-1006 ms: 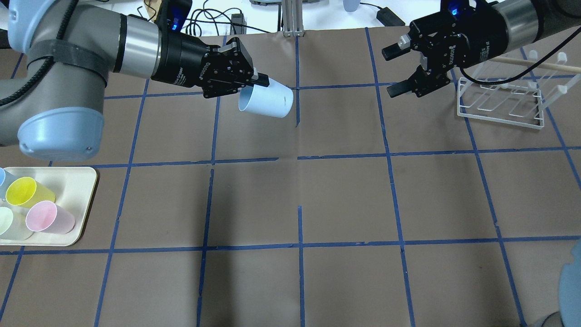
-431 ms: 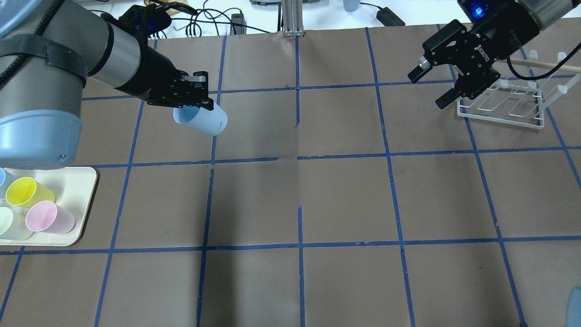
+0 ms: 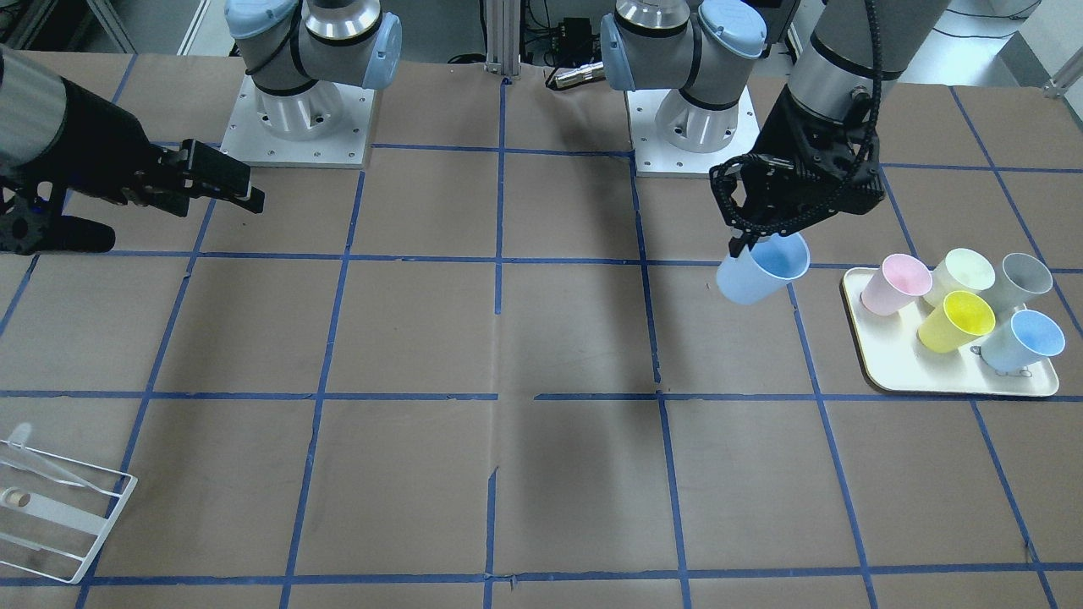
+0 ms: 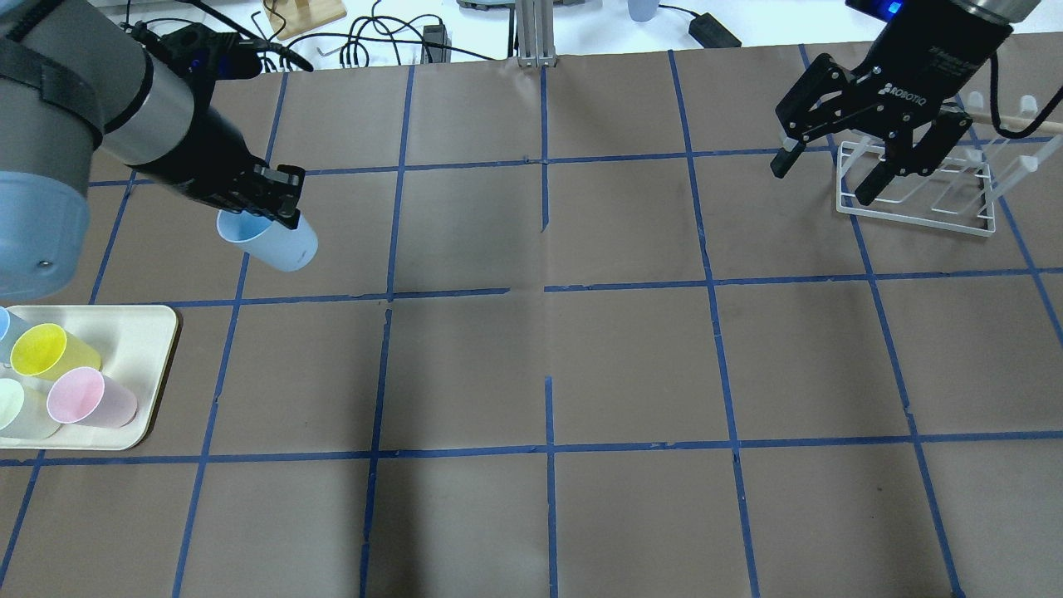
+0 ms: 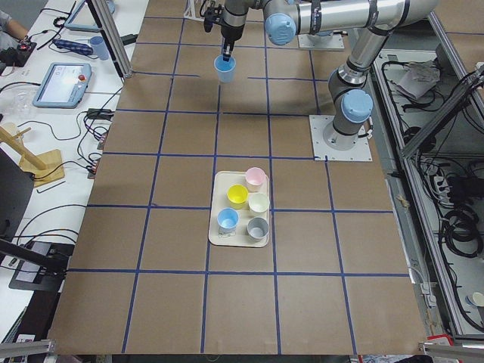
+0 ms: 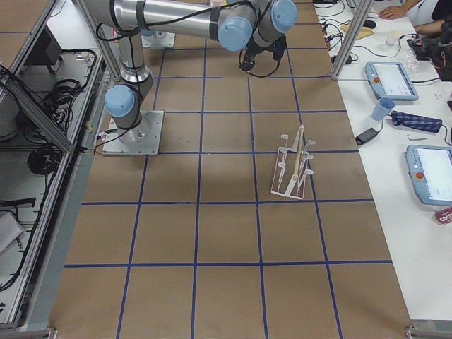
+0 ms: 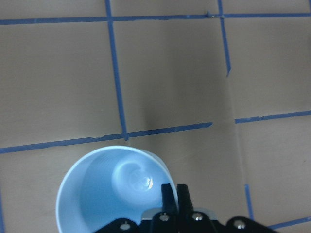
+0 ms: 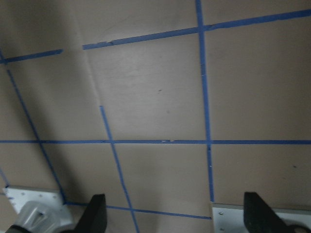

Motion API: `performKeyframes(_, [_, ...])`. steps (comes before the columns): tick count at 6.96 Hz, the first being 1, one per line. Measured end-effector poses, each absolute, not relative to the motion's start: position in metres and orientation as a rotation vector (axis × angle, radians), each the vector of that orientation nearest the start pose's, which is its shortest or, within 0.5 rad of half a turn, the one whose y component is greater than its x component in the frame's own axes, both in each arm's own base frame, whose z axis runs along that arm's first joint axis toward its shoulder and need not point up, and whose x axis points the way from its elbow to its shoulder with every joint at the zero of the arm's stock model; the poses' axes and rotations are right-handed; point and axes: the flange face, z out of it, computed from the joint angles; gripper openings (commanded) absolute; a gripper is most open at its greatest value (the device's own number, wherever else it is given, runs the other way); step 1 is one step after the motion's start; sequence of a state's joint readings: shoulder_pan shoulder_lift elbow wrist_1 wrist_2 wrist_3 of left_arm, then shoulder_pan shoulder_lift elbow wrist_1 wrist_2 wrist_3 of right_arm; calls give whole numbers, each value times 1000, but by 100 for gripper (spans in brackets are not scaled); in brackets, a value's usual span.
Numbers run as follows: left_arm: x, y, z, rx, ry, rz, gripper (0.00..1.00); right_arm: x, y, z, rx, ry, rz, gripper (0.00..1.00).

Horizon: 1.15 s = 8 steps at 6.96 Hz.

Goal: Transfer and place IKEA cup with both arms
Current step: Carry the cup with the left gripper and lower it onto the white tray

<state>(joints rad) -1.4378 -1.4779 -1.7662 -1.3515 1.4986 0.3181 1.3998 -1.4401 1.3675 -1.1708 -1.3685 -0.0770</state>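
Pinching the cup [image 4: 270, 242] by its rim, one finger inside the wall and one outside, the left gripper [image 4: 279, 202] holds it tilted and clear of the table [image 4: 631, 365]. The cup is empty. It hangs over the table's left part, near the tray [image 3: 880, 372] but apart from it. The tray carries five empty cups set close together: pink [image 3: 893, 283], cream [image 3: 960, 272], grey [image 3: 1019, 279], yellow [image 3: 960, 320] and a blue-lined one [image 3: 1019, 338]. The right gripper [image 4: 822, 176] is spread wide with nothing between its fingers, raised off the table. A white wire rack [image 4: 913, 218] stands at the table's right end, with a wooden rod [image 4: 1021, 122] across it. Brown paper with a blue tape grid covers the table. Cables [image 4: 374, 37] lie on a white bench beyond its far edge.
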Motion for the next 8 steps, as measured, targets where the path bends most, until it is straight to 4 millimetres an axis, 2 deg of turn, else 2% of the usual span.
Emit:
performKeyframes(1, [-40, -477, 453, 408, 3070, -128, 0, 79, -518, 498, 199, 2985, 413, 100])
performKeyframes(2, [10, -480, 443, 445, 3020, -60, 0, 89, -503, 507, 221, 3058, 378, 100])
performKeyframes(3, [58, -483, 428, 395, 3011, -30, 0, 94, -485, 513, 271, 3092, 318, 100])
performKeyframes(4, [93, -487, 406, 337, 3005, -39, 0, 99, -466, 511, 314, 3116, 248, 100])
performKeyframes(6, [143, -490, 353, 277, 3008, -57, 0, 103, -436, 485, 326, 3152, 182, 100])
performKeyframes(8, [177, -487, 310, 260, 3069, -42, 0, 112, -426, 477, 296, 3157, 155, 100])
